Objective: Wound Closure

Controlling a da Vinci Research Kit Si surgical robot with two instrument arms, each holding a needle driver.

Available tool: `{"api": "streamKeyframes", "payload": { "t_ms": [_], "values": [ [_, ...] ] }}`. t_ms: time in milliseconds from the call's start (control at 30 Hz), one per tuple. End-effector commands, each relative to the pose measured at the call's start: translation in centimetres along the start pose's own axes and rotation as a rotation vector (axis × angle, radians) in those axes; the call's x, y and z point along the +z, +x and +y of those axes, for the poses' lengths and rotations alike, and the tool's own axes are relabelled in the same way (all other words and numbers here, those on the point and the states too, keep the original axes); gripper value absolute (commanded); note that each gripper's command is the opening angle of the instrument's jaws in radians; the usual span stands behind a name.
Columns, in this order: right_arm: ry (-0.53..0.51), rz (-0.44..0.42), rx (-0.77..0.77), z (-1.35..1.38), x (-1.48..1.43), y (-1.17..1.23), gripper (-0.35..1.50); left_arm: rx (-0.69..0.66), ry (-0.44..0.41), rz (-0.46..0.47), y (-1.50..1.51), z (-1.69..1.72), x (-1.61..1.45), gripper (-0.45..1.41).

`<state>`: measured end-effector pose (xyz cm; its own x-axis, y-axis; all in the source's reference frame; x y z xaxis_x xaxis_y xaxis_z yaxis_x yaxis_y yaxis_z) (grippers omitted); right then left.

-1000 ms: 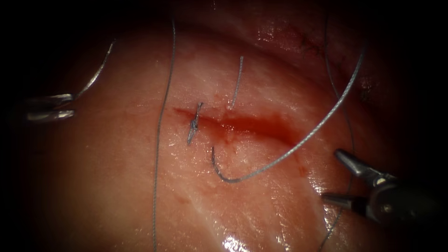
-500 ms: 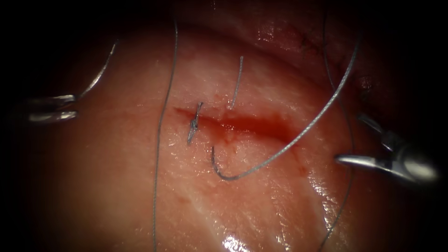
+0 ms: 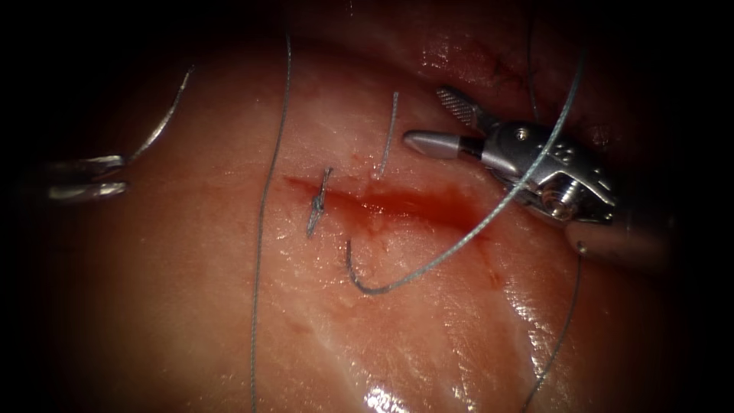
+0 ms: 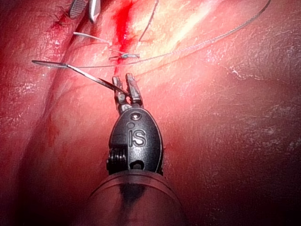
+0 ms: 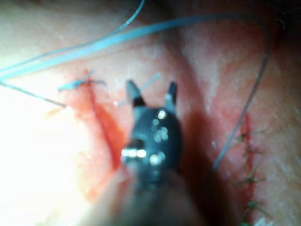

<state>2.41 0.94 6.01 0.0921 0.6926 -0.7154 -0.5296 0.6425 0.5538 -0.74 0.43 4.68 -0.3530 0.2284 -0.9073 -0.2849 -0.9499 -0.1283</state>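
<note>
Needle [image 3: 157,122] in left end effector [image 3: 80,177], right end effector [image 3: 440,122] empty, open

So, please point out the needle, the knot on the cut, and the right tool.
needle [image 3: 157,126]: endoscope view, middle of its curved body.
knot [image 3: 316,203]: endoscope view, on the tied thread at the cut's left end.
right tool [image 3: 442,121]: endoscope view, midway between its open jaws' tips.

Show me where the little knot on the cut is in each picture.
Endoscope view: the knot sits at the left end of the cut, left of the open, empty right tool.
Left wrist view: the knot lies just beyond the left tool, which grips the needle near one end, out of the tissue.
Right wrist view: the knot lies beside the right tool.
Shared landmark: the red cut.
</note>
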Motion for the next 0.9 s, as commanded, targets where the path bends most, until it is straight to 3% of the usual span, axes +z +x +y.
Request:
{"api": "streamKeyframes", "payload": {
  "t_ms": [33, 267, 500, 600, 667, 700, 900],
  "values": [
    [0.008, -0.005, 0.018, 0.0, 0.18, -0.09, 1.04, -0.003, -0.004, -0.002, -0.07, 0.07, 0.05, -0.45],
    [0.045, -0.004, 0.062, 0.01, 0.32, -0.29, 1.04, -0.003, -0.004, -0.001, -0.07, 0.07, 0.05, -0.45],
    [0.073, -0.008, 0.093, -0.01, 0.32, -0.31, 0.86, -0.003, -0.004, -0.002, -0.07, 0.07, 0.06, -0.45],
    [0.074, -0.009, 0.099, -0.02, 0.32, -0.31, 0.42, -0.003, -0.004, -0.002, -0.07, 0.07, 0.05, -0.45],
    [0.094, -0.009, 0.098, -0.02, 0.31, -0.32, -0.15, -0.003, -0.004, -0.002, -0.07, 0.07, 0.05, -0.45],
    [0.106, -0.009, 0.097, -0.02, 0.31, -0.31, -0.35, -0.003, -0.004, -0.002, -0.07, 0.07, 0.05, -0.45],
    [0.138, 0.022, 0.102, 0.02, 0.3, -0.2, -0.35, -0.003, -0.004, -0.001, -0.07, 0.07, 0.05, -0.45]
  ]
}}
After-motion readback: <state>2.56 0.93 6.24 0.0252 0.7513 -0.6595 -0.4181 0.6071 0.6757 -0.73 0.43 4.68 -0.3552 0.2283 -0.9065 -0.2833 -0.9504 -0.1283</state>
